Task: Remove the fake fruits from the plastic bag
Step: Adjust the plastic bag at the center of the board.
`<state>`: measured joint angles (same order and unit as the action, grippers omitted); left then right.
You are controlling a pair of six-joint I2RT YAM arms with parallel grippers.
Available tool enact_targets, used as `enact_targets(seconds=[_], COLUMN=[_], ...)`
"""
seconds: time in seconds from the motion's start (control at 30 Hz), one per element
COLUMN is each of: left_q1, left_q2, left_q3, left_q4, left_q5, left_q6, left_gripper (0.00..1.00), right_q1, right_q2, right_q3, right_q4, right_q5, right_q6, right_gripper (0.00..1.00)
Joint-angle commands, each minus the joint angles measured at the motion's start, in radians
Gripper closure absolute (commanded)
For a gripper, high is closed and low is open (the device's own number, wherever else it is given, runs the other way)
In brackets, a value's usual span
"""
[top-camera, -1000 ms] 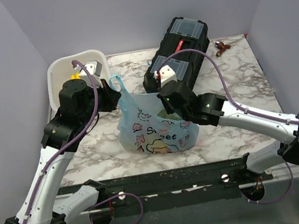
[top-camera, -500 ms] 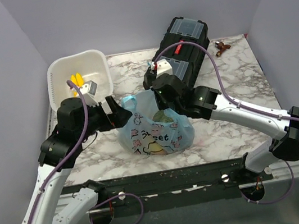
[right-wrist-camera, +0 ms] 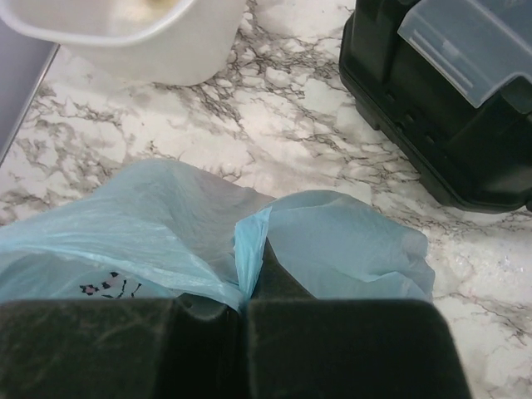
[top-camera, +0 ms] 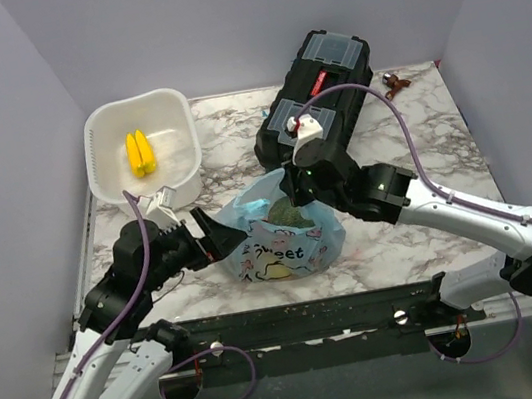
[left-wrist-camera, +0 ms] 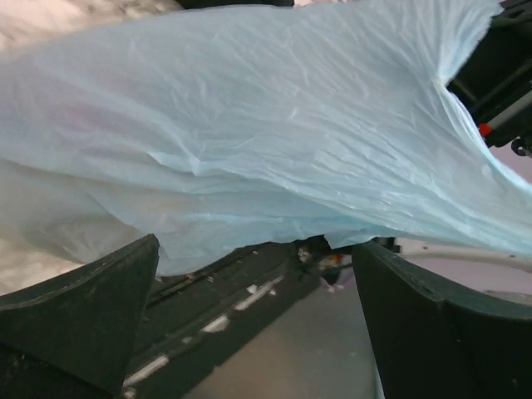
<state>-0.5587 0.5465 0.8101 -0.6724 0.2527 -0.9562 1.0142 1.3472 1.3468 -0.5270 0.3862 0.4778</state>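
left pincer (top-camera: 224, 242): spread wide at the plastic bag's (top-camera: 289, 248) 9 o'clock | right pincer (top-camera: 295, 193): pinching the bag's rim at 12 o'clock | bag: slumped at tabletop's (top-camera: 419, 145) 6 o'clock, black toolbox (top-camera: 328, 78) at 1 o'clock

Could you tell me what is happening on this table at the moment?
A robot is working on a light-blue bag. The right tool is shut on the bag's far rim, pinching the plastic. The left tool is open at the bag's left side, with plastic in front of it and nothing gripped. Something dark shows in the bag's mouth. Two yellow sticks lie in the white basket behind.
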Motion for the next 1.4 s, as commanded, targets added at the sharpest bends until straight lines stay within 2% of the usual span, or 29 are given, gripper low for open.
enact_targets(seconds=[0.0,0.1,0.17,0.27,0.3,0.33,0.43,0.47,0.57,0.63,0.73,0.8,0.9,1.0,1.07,1.1,1.2,1.37], left_q1=[-0.006,-0.02,-0.032,0.011,0.046,0.089,0.216,0.25,0.33,0.345,0.368,0.37,0.37,0.376,0.38,0.383,0.385,0.387], left_q2=[0.062,0.148,0.146,0.175,0.209,0.249,0.342,0.381,0.51,0.58,0.628,0.62,0.507,0.394,0.35,0.324,0.203,-0.006], left_q3=[0.059,0.1,0.047,0.023,0.054,0.085,0.15,0.173,0.346,0.473,0.592,0.617,0.513,0.348,0.281,0.239,0.124,-0.037], left_q4=[0.087,0.074,0.161,0.194,0.152,0.114,0.152,0.171,0.119,0.04,-0.021,-0.054,-0.031,-0.014,-0.051,-0.062,-0.058,-0.042], left_q5=[-0.035,0.043,0.056,-0.034,-0.062,-0.06,0.068,0.108,0.177,0.137,0.111,0.089,0.126,0.217,0.242,0.25,0.266,0.273], left_q6=[0.239,0.264,0.24,0.264,0.274,0.288,0.318,0.33,0.385,0.423,0.464,0.475,0.448,0.416,0.412,0.404,0.367,0.235], left_gripper=[0.01,0.01,0.01,0.03,0.08,0.19,0.43,0.54,0.82,1.0,1.0,1.0,0.99,0.55,0.31,0.24,0.15,0.07], right_q1=[-0.002,-0.003,-0.002,-0.002,-0.002,-0.003,-0.006,-0.005,-0.011,-0.013,-0.013,-0.014,-0.015,-0.02,-0.022,-0.023,-0.023,-0.023], right_q2=[-0.014,0.054,0.088,0.081,0.071,0.061,0.035,0.034,0.056,0.084,0.108,0.104,0.096,0.111,0.118,0.119,0.125,0.13], right_q3=[-0.047,0.034,0.085,0.088,0.083,0.075,0.071,0.079,0.128,0.18,0.234,0.235,0.195,0.18,0.167,0.159,0.152,0.148], right_q4=[0.115,0.074,0.043,0.053,0.056,0.056,0.059,0.059,0.051,0.025,-0.003,0.012,0.066,0.07,0.083,0.093,0.097,0.092], right_q5=[0.022,0.053,0.022,-0.022,-0.022,-0.01,0.03,0.045,0.078,0.076,0.089,0.104,0.137,0.165,0.156,0.15,0.133,0.102], right_q6=[-0.051,-0.062,-0.071,-0.071,-0.075,-0.079,-0.099,-0.105,-0.13,-0.135,-0.131,-0.132,-0.135,-0.085,-0.063,-0.058,-0.034,-0.022], right_gripper=[0.99,0.99,0.99,0.99,0.99,0.99,0.99,0.99,0.99,0.99,0.99,0.99,0.99,0.99,0.99,0.99,0.99,0.99])
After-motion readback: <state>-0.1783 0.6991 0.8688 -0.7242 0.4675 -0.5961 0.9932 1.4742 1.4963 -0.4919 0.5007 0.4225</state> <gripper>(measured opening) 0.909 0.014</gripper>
